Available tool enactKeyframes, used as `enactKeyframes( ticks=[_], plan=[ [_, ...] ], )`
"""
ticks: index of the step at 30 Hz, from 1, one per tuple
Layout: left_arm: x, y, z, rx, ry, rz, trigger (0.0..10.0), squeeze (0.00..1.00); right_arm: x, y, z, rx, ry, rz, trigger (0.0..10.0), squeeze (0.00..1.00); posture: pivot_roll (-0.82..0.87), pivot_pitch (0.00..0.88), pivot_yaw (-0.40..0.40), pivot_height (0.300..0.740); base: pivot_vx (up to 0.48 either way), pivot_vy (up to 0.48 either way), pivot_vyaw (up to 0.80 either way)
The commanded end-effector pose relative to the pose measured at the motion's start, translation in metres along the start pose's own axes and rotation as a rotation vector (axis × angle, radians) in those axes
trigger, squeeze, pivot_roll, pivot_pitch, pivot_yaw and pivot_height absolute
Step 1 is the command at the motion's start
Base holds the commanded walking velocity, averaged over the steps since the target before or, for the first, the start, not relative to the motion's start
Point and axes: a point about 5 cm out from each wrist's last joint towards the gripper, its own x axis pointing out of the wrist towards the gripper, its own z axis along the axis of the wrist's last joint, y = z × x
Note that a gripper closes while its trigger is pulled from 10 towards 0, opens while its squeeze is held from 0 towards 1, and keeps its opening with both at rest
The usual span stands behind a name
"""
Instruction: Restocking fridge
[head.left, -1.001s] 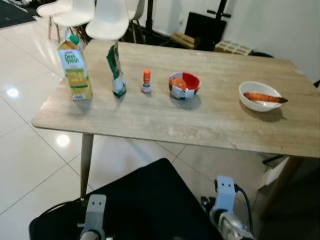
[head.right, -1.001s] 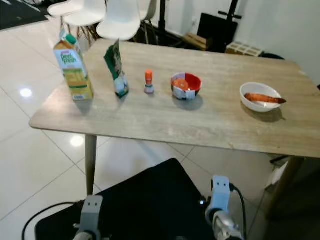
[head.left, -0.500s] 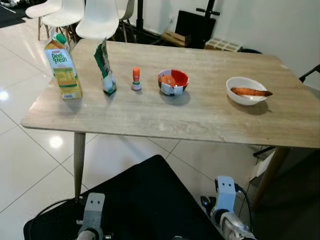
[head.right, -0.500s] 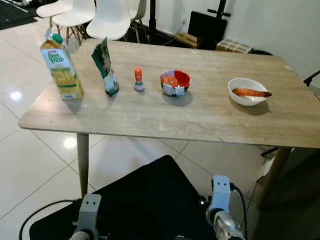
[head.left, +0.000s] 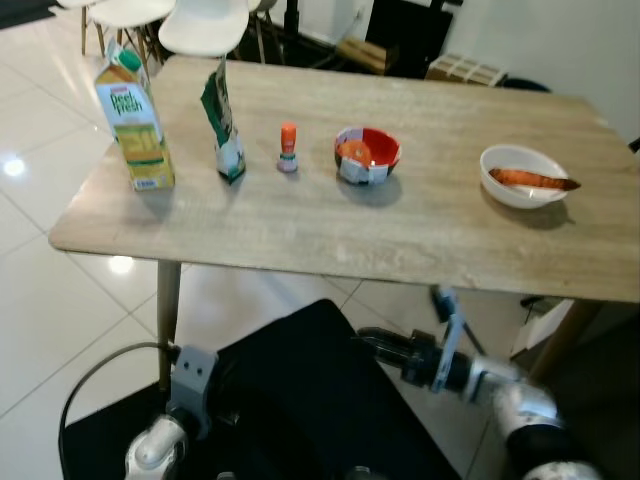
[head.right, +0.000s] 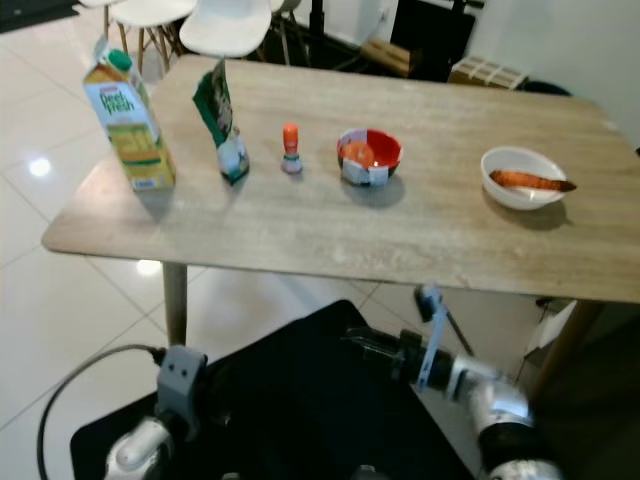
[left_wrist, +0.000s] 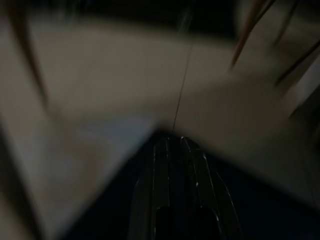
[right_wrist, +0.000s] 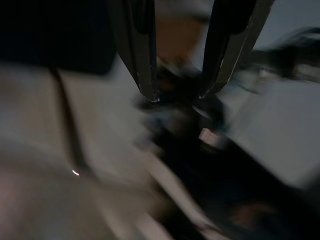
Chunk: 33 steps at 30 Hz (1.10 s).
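Yellow-green juice carton (head.left: 135, 125) at 10 o'clock on wooden table (head.left: 400, 235), awaiting pickup; right gripper (right_wrist: 180, 95) partly open, empty; left gripper (left_wrist: 175, 165) state unclear.

On the table (head.right: 420, 235) stand a juice carton (head.right: 127, 125), green pouch (head.right: 223, 125), small bottle (head.right: 291, 148), red bowl (head.right: 369, 155) and white bowl (head.right: 526, 177).

This looks like the dining area of a home. A light wooden table (head.left: 420, 235) stands on glossy white floor tiles (head.left: 50, 300), with white moulded chairs (head.left: 205, 20) pushed in at its far side. On the table sit everyday groceries: a juice carton (head.left: 135, 125), a green pouch (head.left: 222, 125), a small orange-capped bottle (head.left: 288, 148), a red bowl (head.left: 367, 156) and a white bowl (head.left: 524, 176) holding a carrot. Black equipment and a crate (head.left: 467, 70) stand against the white wall behind.
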Motion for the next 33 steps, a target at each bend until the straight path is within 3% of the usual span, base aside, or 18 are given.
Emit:
enactKeyframes(
  ticks=[1,4,6,8,9,11,16,17,18,19,20,21,25,27,28,30,31,33],
  plan=[
    [0.001,-0.014,0.009,0.002,-0.02,-0.066,10.0,0.0,0.007,0.011,0.014,0.022,-0.06,0.09,10.0,0.0,-0.08,0.108,-0.09,0.74,0.0,0.0,0.0],
    [0.013,-0.023,0.04,0.087,-0.139,-0.101,10.0,0.0,0.028,0.029,0.055,-0.072,-0.147,0.228,10.0,0.0,-0.08,0.105,-0.095,0.74,0.0,0.0,0.0],
    [0.014,-0.023,0.045,0.107,-0.162,-0.093,10.0,0.0,0.032,0.031,0.061,-0.088,-0.162,0.25,10.0,0.0,-0.08,0.105,-0.095,0.74,0.0,0.0,0.0],
    [0.026,-0.021,0.074,0.127,-0.263,-0.045,10.0,0.0,0.057,0.022,0.081,-0.265,-0.186,0.134,10.0,0.0,-0.08,0.101,-0.102,0.74,0.0,0.0,0.0],
    [0.026,-0.021,0.074,0.127,-0.263,-0.045,10.0,0.0,0.057,0.022,0.081,-0.265,-0.186,0.134,10.0,0.0,-0.08,0.101,-0.102,0.74,0.0,0.0,0.0],
    [0.033,-0.014,0.098,0.141,-0.34,0.027,10.0,0.0,0.077,0.006,0.086,-0.386,-0.119,-0.046,10.0,0.0,-0.08,0.104,-0.106,0.74,0.0,0.0,0.0],
    [0.045,0.005,0.127,0.189,-0.365,0.135,10.0,0.0,0.093,-0.019,0.089,-0.409,-0.056,-0.266,10.0,0.0,-0.07,0.117,-0.121,0.74,0.0,0.0,0.0],
    [0.047,0.009,0.132,0.21,-0.357,0.148,10.0,0.0,0.095,-0.023,0.091,-0.414,-0.049,-0.303,10.0,0.21,-0.07,0.117,-0.121,0.74,0.0,0.0,0.0],
    [0.05,0.014,0.14,0.227,-0.353,0.173,10.0,0.0,0.101,-0.026,0.096,-0.429,-0.053,-0.339,10.0,0.67,-0.06,0.124,-0.128,0.74,0.0,0.0,0.0],
    [0.05,0.014,0.14,0.227,-0.353,0.173,10.0,0.0,0.101,-0.026,0.096,-0.429,-0.053,-0.339,10.0,0.67,-0.06,0.124,-0.128,0.74,0.0,0.0,0.0],
    [0.053,0.019,0.147,0.245,-0.355,0.198,10.0,0.0,0.106,-0.028,0.101,-0.437,-0.059,-0.36,10.0,0.95,-0.06,0.127,-0.132,0.74,0.0,0.0,0.0],
    [0.055,0.024,0.153,0.25,-0.352,0.229,10.0,0.0,0.11,-0.029,0.106,-0.442,-0.069,-0.387,10.0,1.0,-0.05,0.137,-0.14,0.74,0.0,0.0,0.0],
    [0.057,0.03,0.161,0.259,-0.345,0.267,10.0,0.0,0.114,-0.031,0.11,-0.452,-0.075,-0.432,10.0,1.0,-0.05,0.14,-0.146,0.74,0.0,0.0,0.0],
    [0.056,0.033,0.16,0.203,-0.339,0.317,10.0,0.0,0.109,-0.037,0.119,-0.46,-0.167,-0.584,10.0,0.99,-0.04,0.144,-0.153,0.74,0.0,0.0,0.0],
    [0.056,0.033,0.16,0.203,-0.339,0.317,10.0,0.0,0.109,-0.037,0.119,-0.46,-0.167,-0.584,10.0,0.99,-0.04,0.144,-0.153,0.74,0.0,0.0,0.0],
    [0.053,0.034,0.158,0.164,-0.34,0.347,10.0,0.0,0.099,-0.041,0.126,-0.435,-0.287,-0.688,10.0,0.27,-0.04,0.143,-0.15,0.74,0.0,0.0,0.0],
    [0.05,0.035,0.156,0.176,-0.33,0.363,10.0,0.0,0.089,-0.043,0.13,-0.418,-0.38,-0.743,10.0,0.0,-0.04,0.142,-0.148,0.74,0.0,0.0,0.0],
    [0.049,0.036,0.155,0.19,-0.311,0.374,10.0,0.0,0.08,-0.045,0.132,-0.387,-0.462,-0.782,10.0,0.0,-0.04,0.142,-0.148,0.74,0.0,0.0,0.0]
  ],
)
